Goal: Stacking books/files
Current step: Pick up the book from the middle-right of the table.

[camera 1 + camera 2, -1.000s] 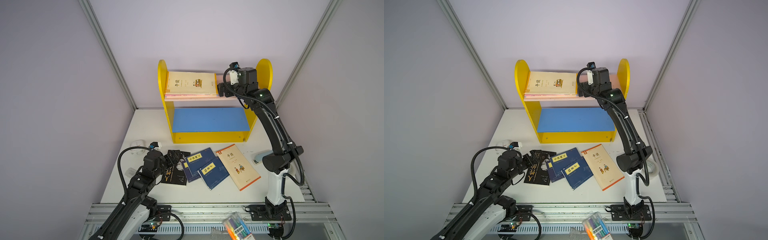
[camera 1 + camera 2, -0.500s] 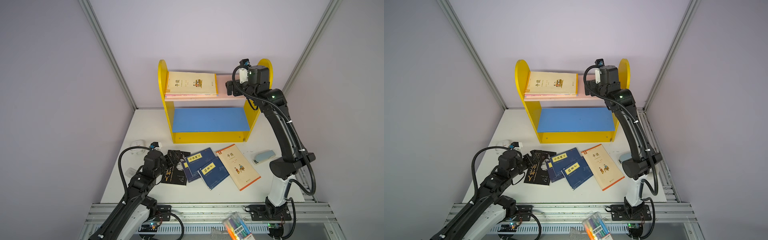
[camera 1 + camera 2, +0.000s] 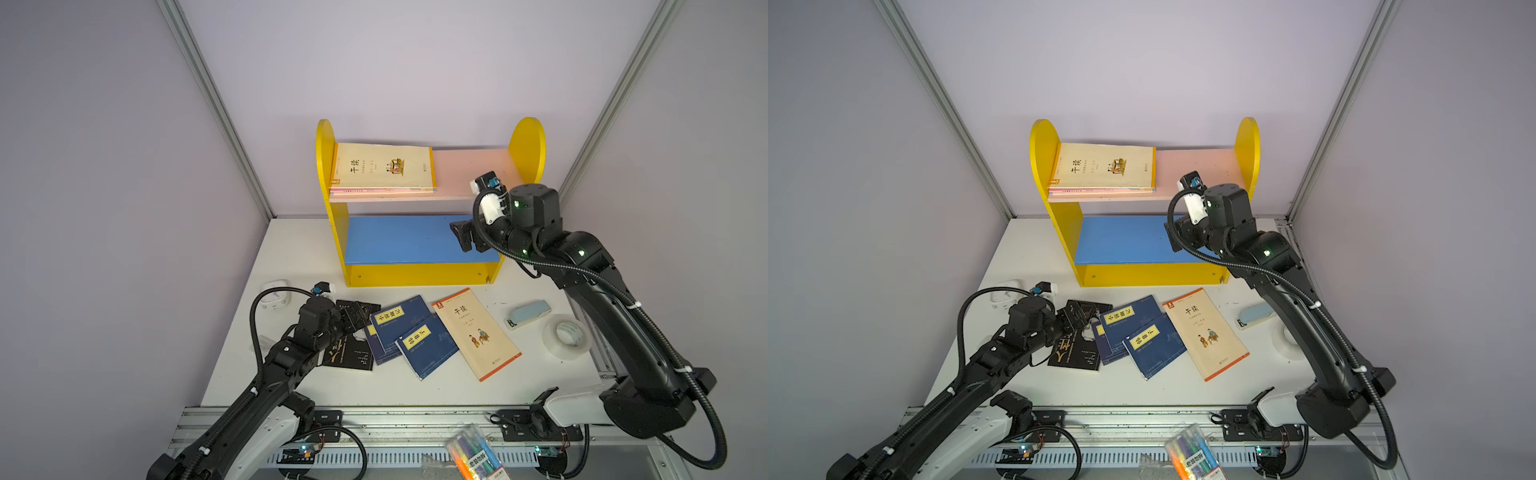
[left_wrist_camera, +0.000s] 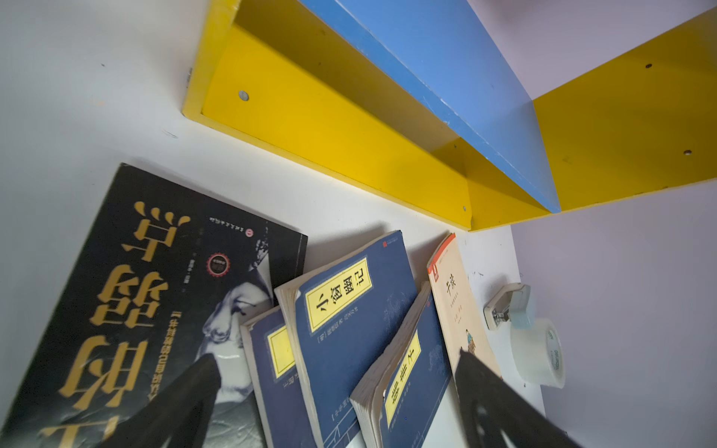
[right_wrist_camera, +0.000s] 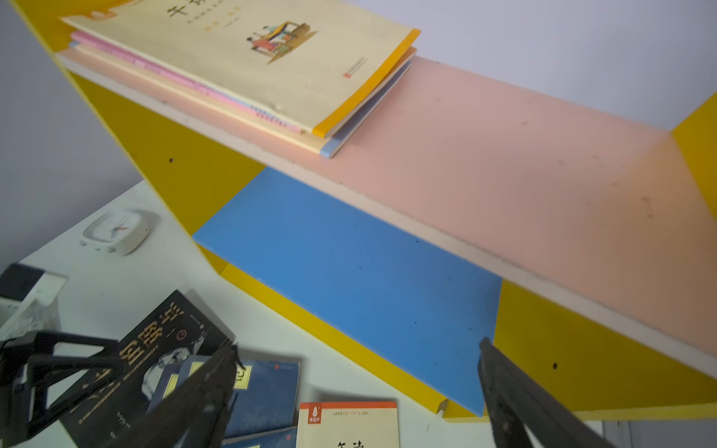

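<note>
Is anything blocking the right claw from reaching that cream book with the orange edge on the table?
Nothing visible does. The right gripper hangs open before the blue shelf; the cream book lies face up on the table below, nothing on top of it. A navy book lies close beside it.

Flat stack (image 3: 382,168), cream cover uppermost, upper centre of a top view. Lower centre, lying flat: black book (image 3: 351,355), three overlapping navy books (image 3: 430,347), cream orange-edged book (image 3: 476,332).
</note>
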Motion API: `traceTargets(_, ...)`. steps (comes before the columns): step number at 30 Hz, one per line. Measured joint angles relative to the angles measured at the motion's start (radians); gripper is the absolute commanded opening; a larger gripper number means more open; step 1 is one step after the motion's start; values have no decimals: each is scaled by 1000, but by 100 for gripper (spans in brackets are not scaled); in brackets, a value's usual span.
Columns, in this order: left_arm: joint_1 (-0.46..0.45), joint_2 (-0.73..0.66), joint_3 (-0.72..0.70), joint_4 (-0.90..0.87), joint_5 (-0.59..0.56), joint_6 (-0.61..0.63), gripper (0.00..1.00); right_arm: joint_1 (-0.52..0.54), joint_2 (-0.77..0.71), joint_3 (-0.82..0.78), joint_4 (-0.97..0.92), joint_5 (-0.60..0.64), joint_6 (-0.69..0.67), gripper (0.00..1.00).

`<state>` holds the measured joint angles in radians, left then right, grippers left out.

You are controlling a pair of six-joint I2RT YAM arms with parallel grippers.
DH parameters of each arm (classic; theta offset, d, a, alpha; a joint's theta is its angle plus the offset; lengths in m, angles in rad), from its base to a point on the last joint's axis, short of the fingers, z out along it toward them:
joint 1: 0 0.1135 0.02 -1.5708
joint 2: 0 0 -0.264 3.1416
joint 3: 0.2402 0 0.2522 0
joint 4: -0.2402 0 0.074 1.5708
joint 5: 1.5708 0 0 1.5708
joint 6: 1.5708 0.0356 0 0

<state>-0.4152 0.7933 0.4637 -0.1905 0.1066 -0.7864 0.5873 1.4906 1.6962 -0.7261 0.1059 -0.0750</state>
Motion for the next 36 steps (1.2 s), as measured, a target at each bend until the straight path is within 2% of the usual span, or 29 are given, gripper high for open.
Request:
traceTargets(6, -104, 129, 35, 79, -6, -13, 97, 6, -226, -374, 142, -139, 79, 86)
traceTargets(14, -242, 404, 159, 222, -16, -33, 97, 5, -218, -700, 238, -142, 310, 77)
traceTargets(22, -284, 696, 317, 325, 86, -41, 94, -40, -119, -860, 342, -82, 499, 60)
traceTargets(28, -293, 835, 427, 345, 141, -40, 91, -145, -34, -963, 436, -125, 587, 57)
traceTargets(36, -301, 1019, 512, 377, 210, -62, 81, -162, 85, -999, 513, -159, 621, 56)
